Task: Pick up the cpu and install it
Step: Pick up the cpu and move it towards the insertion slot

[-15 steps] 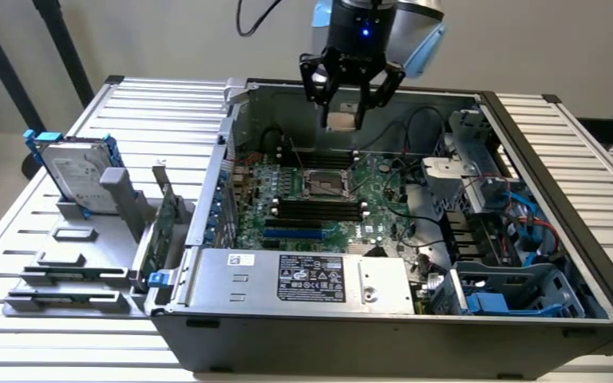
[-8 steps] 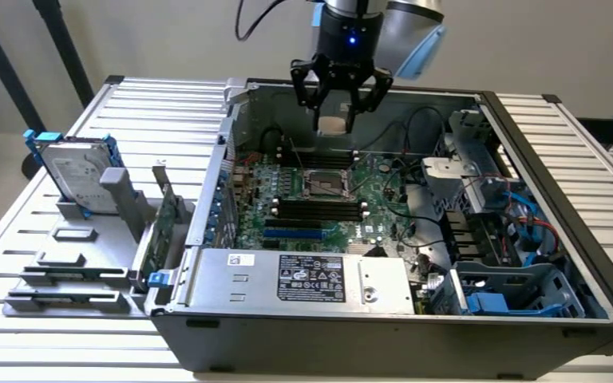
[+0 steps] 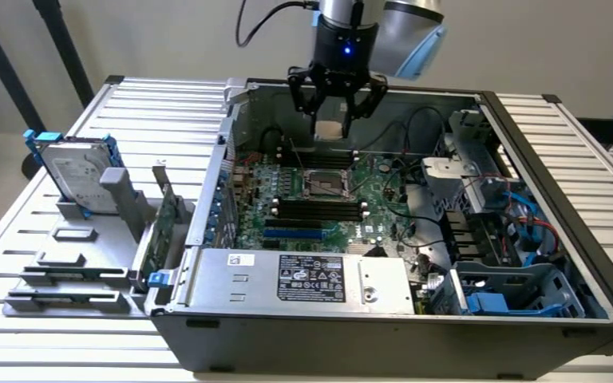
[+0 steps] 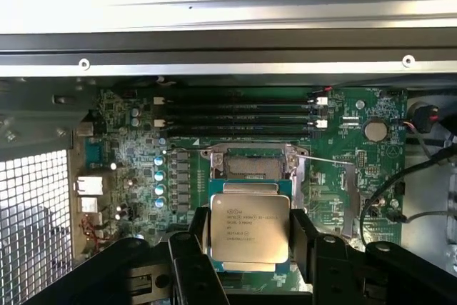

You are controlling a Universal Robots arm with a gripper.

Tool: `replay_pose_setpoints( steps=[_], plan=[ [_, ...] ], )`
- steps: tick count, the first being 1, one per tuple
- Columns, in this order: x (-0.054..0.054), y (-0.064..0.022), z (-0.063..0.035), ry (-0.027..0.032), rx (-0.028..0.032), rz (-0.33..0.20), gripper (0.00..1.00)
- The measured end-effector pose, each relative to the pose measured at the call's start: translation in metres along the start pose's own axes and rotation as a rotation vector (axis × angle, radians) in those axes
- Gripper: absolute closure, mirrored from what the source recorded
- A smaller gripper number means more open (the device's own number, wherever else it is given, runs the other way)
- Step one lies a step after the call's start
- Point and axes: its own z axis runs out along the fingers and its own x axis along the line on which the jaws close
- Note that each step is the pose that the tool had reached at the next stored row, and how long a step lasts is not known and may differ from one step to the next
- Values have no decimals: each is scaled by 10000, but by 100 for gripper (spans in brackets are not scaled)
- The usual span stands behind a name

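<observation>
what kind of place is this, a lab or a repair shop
Probably a robotics lab bench for PC assembly: an open computer case sits on a metal table, the gripper holds the cpu over the motherboard, and a hard drive stands in a fixture.

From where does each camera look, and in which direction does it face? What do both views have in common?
Exterior view: off the arm, raised beside the open computer case, looking down into it; the arm's lower end and the claw show above the motherboard.
Wrist view: on the wrist, looking down along the claw at the motherboard; its dark fingers show, clamping the cpu.
Shared: the claw, the cpu, the socket and the motherboard.
</observation>
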Motion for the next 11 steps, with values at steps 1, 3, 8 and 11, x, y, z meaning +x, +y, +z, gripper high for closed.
replay_pose_setpoints(
  steps=[1,3,8,11],
  plan=[
    [0,0,14,0,-39,2,45],
    [-5,-1,46,-2,-93,0,45],
    [-64,-3,125,-6,-124,-1,45],
    [-85,-11,178,-7,-129,-1,45]
  ],
)
